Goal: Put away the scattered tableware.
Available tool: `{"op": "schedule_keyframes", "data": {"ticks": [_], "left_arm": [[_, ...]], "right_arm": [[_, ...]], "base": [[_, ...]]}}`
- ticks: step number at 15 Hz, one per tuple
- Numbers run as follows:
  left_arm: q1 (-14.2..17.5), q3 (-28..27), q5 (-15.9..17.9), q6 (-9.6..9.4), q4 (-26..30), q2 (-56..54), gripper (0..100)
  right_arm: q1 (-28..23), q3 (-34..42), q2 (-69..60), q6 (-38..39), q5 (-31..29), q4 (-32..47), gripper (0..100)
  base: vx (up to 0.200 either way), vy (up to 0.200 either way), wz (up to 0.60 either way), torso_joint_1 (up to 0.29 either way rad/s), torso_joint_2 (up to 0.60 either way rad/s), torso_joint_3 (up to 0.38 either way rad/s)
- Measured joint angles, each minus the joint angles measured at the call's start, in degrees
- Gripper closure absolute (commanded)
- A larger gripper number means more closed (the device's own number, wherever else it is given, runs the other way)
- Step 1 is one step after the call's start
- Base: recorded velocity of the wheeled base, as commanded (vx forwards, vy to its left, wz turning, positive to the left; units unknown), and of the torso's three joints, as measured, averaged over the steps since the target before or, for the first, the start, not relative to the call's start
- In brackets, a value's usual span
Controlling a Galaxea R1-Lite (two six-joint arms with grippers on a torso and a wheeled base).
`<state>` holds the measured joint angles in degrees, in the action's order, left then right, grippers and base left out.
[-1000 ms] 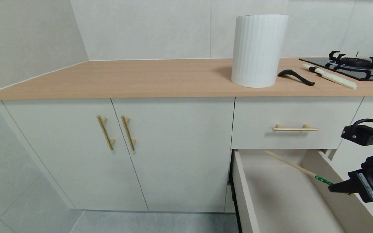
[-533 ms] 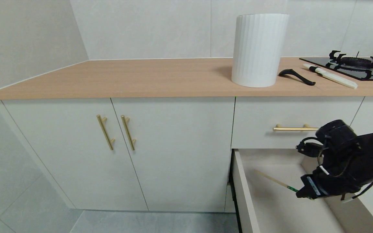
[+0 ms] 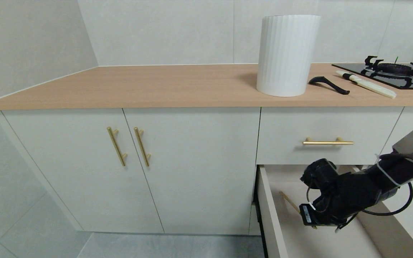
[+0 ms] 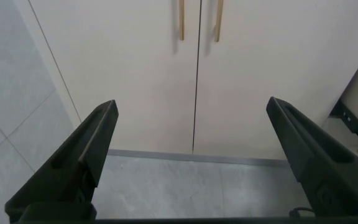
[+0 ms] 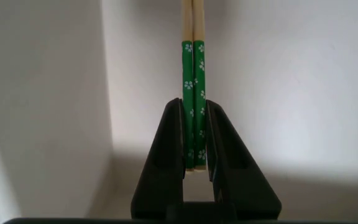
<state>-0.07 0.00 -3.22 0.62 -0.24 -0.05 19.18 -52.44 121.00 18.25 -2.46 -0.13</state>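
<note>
Right wrist view has my right gripper (image 5: 194,118) pinching the chopsticks (image 5: 194,62) inside the open drawer (image 3: 269,211), left gripper (image 4: 191,109) spread idle; next I'd lower and let go.

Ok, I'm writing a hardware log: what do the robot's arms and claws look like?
The left claw and right claw are matte black, each with two tapered wedge-shaped fingers. The right one carries a white label; a black cable loops beside its arm.

Pale wood chopsticks (image 5: 192,74), banded green with small white flowers. White ribbed canister (image 3: 286,55) on brown wood-grain tabletop (image 3: 138,86); black utensil (image 3: 328,85) just beside canister.
</note>
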Motion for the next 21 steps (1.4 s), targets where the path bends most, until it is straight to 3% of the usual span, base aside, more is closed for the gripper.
{"op": "schedule_keyframes", "data": {"ticks": [4, 10, 11, 21], "left_arm": [[-0.02, 0.00, -0.01, -0.02, 0.00, 0.02, 0], [-0.02, 0.00, 0.00, -0.02, 0.00, 0.02, 0], [-0.02, 0.00, -0.01, -0.02, 0.02, 0.02, 0], [-0.02, 0.00, -0.01, -0.02, 0.00, 0.02, 0]], "right_arm": [[1.07, 3.06, 5.38, 0.11, -4.13, -10.02, 100], [1.19, 4.02, 9.73, 0.02, -6.75, -13.58, 100], [1.19, 4.02, 9.95, 0.04, -6.84, -13.71, 0], [1.18, 5.45, 3.58, 0.04, -6.62, -13.92, 0]], "base": [[0.000, 0.000, 0.00, 0.000, 0.00, 0.000], [0.000, 0.000, 0.00, 0.000, 0.00, 0.000], [0.000, 0.000, 0.00, 0.000, 0.00, 0.000], [0.000, 0.000, 0.00, 0.000, 0.00, 0.000]]}}
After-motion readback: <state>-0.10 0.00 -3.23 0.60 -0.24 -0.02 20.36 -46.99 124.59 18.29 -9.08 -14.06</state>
